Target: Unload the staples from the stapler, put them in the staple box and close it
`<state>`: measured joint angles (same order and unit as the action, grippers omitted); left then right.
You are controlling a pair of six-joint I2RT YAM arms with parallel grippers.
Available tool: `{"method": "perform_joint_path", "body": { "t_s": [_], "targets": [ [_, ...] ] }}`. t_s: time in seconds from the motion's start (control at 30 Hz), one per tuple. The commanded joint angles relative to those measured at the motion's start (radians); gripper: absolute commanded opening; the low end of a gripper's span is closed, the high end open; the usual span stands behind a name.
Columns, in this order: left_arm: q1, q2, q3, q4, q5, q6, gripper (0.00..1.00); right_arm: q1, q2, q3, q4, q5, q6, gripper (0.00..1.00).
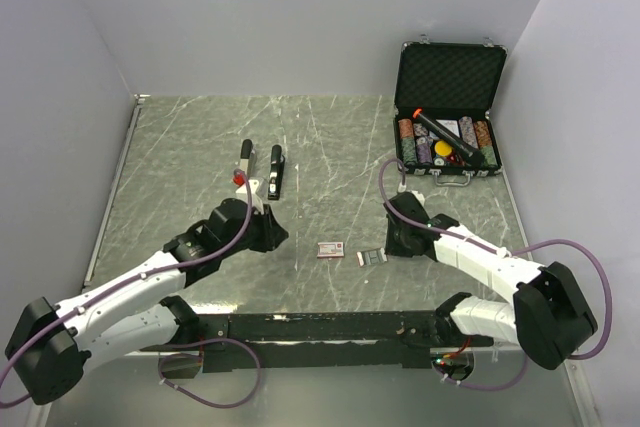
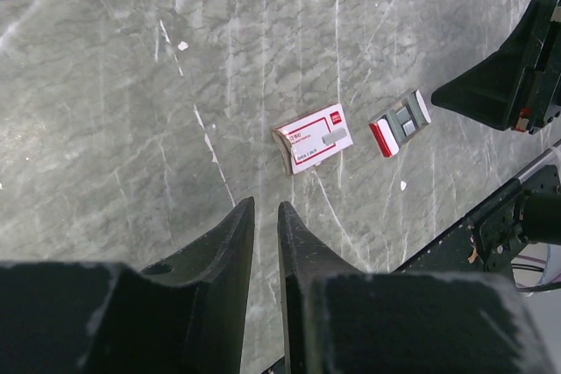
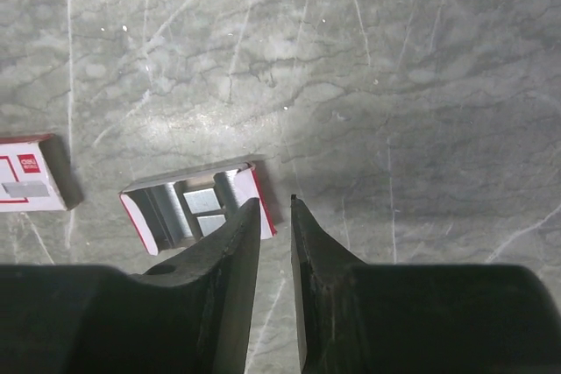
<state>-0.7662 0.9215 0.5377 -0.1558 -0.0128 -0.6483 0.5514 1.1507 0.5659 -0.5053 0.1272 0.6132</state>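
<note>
Our left hand (image 2: 265, 209) and right hand (image 3: 276, 205) hang nearly closed and empty. Just beside the right, grey staples (image 3: 203, 201) sit in an open tray (image 3: 133, 213). The stapler (image 1: 276, 172) lies well beyond both. We judge it light, stiff and slick, best pinched across its slim sides.

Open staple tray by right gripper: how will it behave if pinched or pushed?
The staple tray looks like thin card: probably light, easily crushed. Flat on the smooth table, it would likely slide, not tip. Open-topped, so the staples may spill if tilted.
</note>
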Motion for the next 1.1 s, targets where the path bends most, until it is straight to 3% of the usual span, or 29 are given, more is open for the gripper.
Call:
{"method": "perform_joint_path", "body": {
  "t_s": [0.0, 1.07],
  "targets": [
    [-0.024, 0.014, -0.016, 0.082, -0.029, -0.03, 0.23, -0.011, 0.013, -0.001, 0.039, -0.023, 0.014, 0.28],
    [-0.085, 0.053, -0.03, 0.119, -0.058, -0.054, 0.22, -0.011, 0.035, -0.043, 0.109, -0.072, 0.031, 0.33]
  ]
}}
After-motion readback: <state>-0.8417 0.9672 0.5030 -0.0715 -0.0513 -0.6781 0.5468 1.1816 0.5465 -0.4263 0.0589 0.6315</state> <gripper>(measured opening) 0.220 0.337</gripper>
